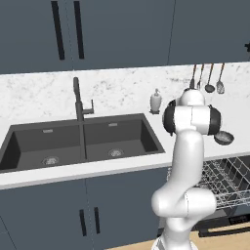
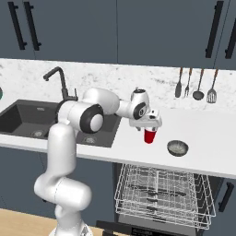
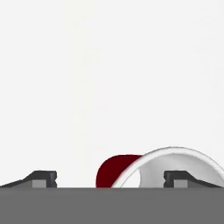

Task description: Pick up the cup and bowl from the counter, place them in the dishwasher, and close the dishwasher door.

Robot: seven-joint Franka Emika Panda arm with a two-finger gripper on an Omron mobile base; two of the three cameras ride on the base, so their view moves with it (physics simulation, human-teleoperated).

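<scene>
— Centre of the left base view? White arm [image 1: 188, 161], rising from lower right, elbow dark-jointed, hiding part of the counter [image 1: 97, 168].

— Behind it? Grey bowl [image 1: 223, 137] on the worktop, just right of the elbow. Soap dispenser [image 1: 156, 101] near the backsplash.

— Left side? Dark double sink [image 1: 80, 141] with a black tap [image 1: 79, 100] standing at its back.

— Lower right? Wire rack [image 1: 227, 180] pulled out of the dishwasher [image 1: 234, 219]. Utensils [image 1: 210, 78] hanging on the wall above.
</scene>
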